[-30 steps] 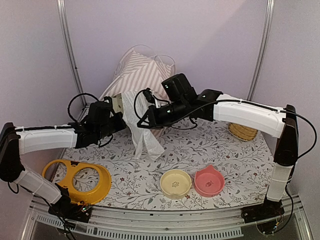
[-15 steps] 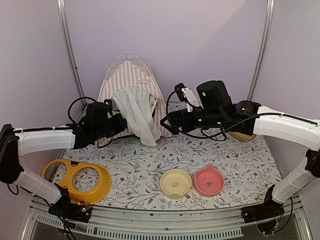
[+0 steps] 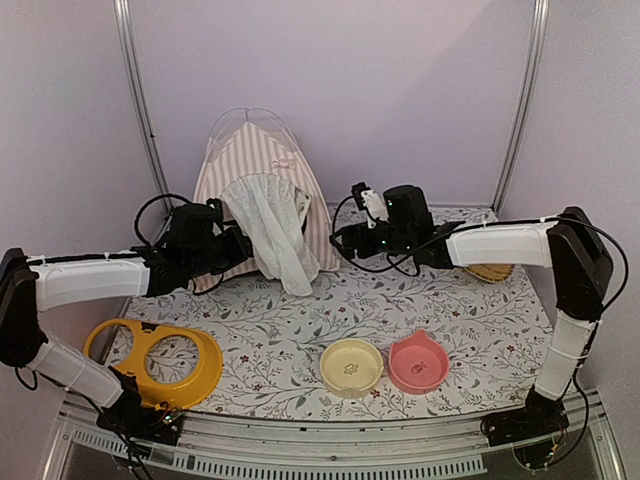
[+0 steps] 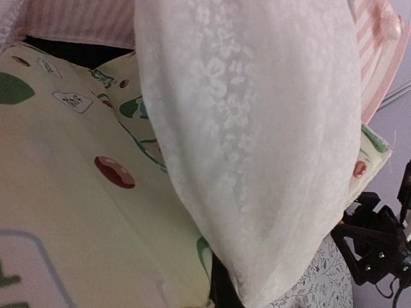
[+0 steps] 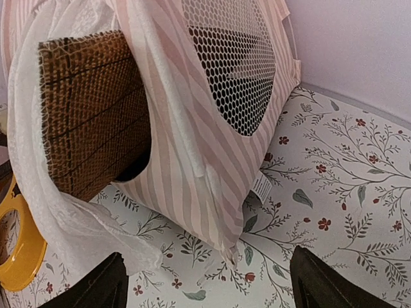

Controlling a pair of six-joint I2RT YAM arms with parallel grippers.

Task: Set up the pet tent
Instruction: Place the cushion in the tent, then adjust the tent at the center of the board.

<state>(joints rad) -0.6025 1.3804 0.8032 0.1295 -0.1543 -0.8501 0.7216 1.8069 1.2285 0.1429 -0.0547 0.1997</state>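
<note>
Let go: tent standing at the back
My right pincer (image 3: 344, 240) has drawn back, spread wide and empty; the pet tent (image 3: 255, 160) now stands upright. My left pincer (image 3: 240, 247) stays shut at its doorway, where the white curtain (image 3: 278, 232) drapes across; a cream bowl (image 3: 351, 366) lies well in front.

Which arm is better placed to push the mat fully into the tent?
Left, probably. The left claw is shut at the doorway of the pet tent, the mat filling its wrist view. The right claw hangs open beside the tent, touching nothing.
</note>
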